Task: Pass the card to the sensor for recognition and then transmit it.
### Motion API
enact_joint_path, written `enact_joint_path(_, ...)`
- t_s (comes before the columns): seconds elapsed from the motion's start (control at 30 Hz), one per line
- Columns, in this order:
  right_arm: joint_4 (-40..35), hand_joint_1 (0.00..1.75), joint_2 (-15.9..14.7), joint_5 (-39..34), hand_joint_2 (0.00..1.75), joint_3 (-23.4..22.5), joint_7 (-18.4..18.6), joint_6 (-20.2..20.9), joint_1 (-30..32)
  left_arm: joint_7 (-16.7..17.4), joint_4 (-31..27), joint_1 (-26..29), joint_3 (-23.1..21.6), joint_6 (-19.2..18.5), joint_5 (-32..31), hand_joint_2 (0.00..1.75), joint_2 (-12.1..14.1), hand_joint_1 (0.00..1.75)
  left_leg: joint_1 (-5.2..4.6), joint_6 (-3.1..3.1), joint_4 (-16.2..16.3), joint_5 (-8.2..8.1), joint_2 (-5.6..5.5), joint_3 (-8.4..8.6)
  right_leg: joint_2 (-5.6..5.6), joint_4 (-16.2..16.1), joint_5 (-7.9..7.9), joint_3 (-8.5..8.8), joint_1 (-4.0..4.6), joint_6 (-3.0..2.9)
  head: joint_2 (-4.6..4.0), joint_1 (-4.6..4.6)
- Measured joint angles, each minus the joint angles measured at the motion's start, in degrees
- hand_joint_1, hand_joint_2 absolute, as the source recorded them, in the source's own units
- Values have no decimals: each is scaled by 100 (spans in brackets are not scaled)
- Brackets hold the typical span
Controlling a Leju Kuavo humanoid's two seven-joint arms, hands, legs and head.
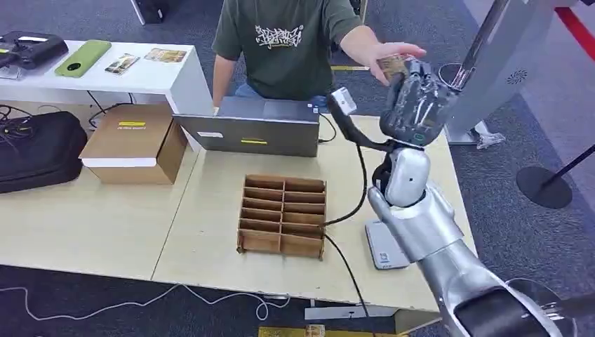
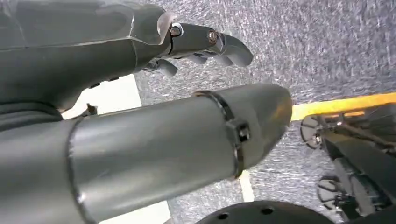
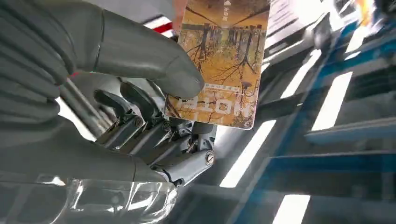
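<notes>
1. Far left: black bag [image 1: 38, 149] on the low beige surface [image 1: 84, 225]. Behind it a white surface [image 1: 151, 76] w/ a green case [image 1: 83, 57] and two small cards [image 1: 121, 64].
2. Cardboard box [image 1: 135, 143] sits next to the bag, closed, yellow label on top.
3. Left robot hand [image 2: 205, 44], seen in left wrist view, hangs over grey carpet; fingers open, nothing in them. Thick grey thumb [image 2: 187, 140] crosses the frame.
4. Centre: grey laptop-like case [image 1: 256, 126] at the back edge of the surface. In front of it a brown compartment tray [image 1: 283, 215], cells divided in a grid.
5. Black cable [image 1: 358, 189] runs from the right robot wrist past the tray's right side and off the front edge.
6. Person in a dark green tee [image 1: 284, 42] stands behind the surface, hand [image 1: 375, 50] stretched out to the right, touching the card.
7. Card [image 3: 219, 60] is raised in the air at right, well above the surface; yellow-brown tree print. Right robot hand [image 1: 417, 98] grips it, thumb on the face, fingers [image 3: 140, 116] behind.
8. White sensor unit [image 1: 384, 246] lies on the surface under the right arm.
9. Far right: grey stand [image 1: 502, 70] on the carpet.
</notes>
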Motion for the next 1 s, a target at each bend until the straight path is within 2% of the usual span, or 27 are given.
enact_joint_path(0.1, 713, 175, 59, -17, 175, 406, -125, 0, -331, 2, -142, -9, 0, 64, -96, 0, 33, 0, 0, 0, 0, -1, 1, -1, 2, -1, 0, -2, 1, 0, 0, 0)
enact_joint_path(0.3, 1647, 175, 247, -2, 175, 565, -352, -2, -674, 2, -142, -32, 0, 64, -208, 0, 35, 0, -2, 0, 0, -1, 1, -3, 1, -2, 0, -2, 0, 1, 0, 0)
enact_joint_path(0.57, 2006, 175, 389, -2, 175, 653, -398, -2, -827, 2, -144, -44, 0, 20, -201, 0, 37, 0, -3, 0, 0, -1, -1, -3, -2, -2, 0, -2, 0, 1, 0, 0)
enact_joint_path(1.0, 2213, 175, 391, -2, 175, 709, -361, -4, -949, 18, -144, -47, 0, -15, -217, 0, 52, 0, -3, 0, 0, -1, -1, -3, 0, -2, 0, -3, 0, 1, 0, 0)
